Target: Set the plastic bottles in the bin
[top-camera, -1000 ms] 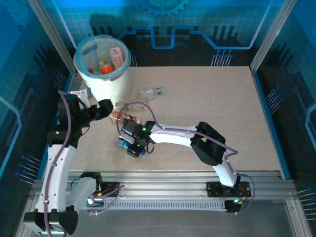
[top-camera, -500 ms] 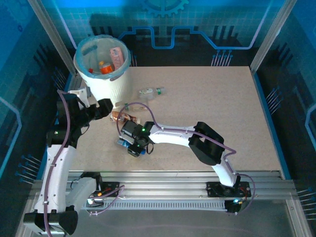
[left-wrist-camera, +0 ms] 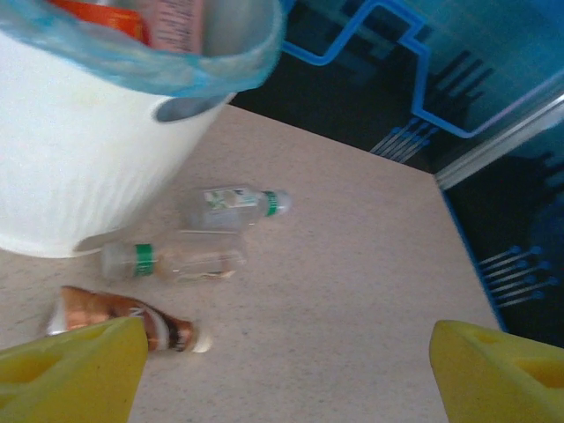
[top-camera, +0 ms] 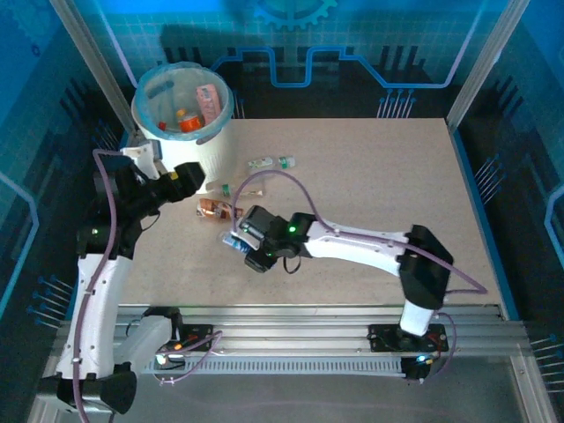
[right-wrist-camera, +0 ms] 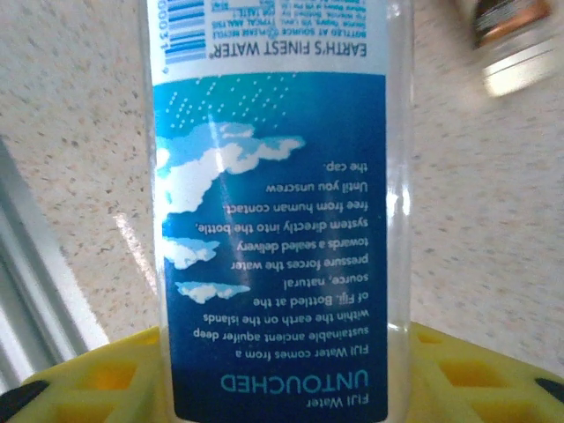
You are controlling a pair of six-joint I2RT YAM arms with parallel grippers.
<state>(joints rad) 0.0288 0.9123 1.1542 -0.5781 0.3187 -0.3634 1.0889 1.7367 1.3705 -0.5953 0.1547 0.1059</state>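
While the left hand [left-wrist-camera: 282,370] hangs spread, the right hand [right-wrist-camera: 282,379] pinches a clear, square-sided, blue-labelled plastic bottle [right-wrist-camera: 273,176].

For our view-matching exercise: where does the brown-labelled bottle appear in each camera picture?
Top external: the brown-labelled bottle lies just below the bin.
Left wrist: bottle at lower left, near the bin's base.
Right wrist: blurred brown shape, top right corner, probably it.
Shared landmark: the speckled table.

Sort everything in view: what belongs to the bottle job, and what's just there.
Job:
bin
bottles inside it
blue-label bottle
brown-label bottle
green-capped bottle nearest the bin
green-capped bottle farther out

Not job:
table
aluminium rails
blue wall panels
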